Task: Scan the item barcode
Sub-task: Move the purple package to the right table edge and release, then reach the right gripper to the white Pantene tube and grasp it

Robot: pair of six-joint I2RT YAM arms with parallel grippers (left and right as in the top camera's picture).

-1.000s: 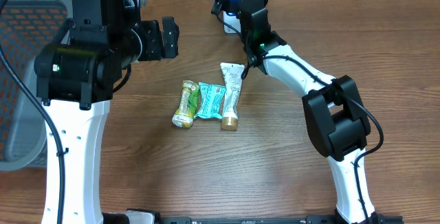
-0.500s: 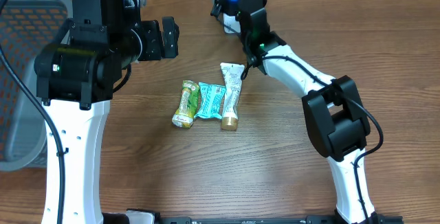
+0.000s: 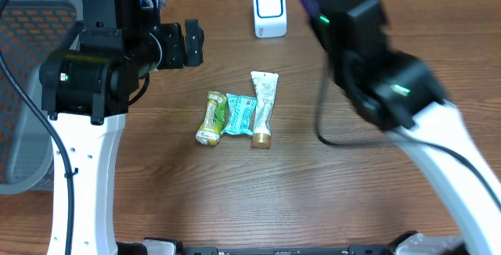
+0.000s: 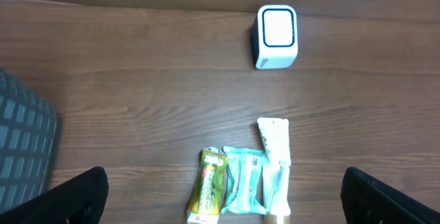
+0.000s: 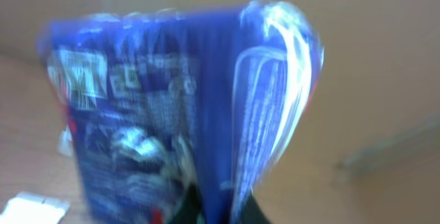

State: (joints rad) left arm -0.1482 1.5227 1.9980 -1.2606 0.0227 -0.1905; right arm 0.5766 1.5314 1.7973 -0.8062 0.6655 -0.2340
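The table (image 3: 313, 200) carries all the work. At the left edge of the overhead view sits the grey basket (image 3: 19, 91); the left arm hides much of it, so its contents cannot be told. The right arm (image 3: 391, 91) shows blurred at the upper right. Its right gripper (image 5: 210, 207) is clamped on a blue packet (image 5: 172, 107), which fills the right wrist view. The white scanner (image 3: 270, 10) stands at top centre. Treat this packet's scan as unconfirmed. The left gripper (image 3: 184, 44) stands fully spread and holds nothing. A tube (image 3: 264, 108), a teal packet (image 3: 240, 114) and a green pouch (image 3: 211, 118) lie side by side at centre, probably still to be scanned.
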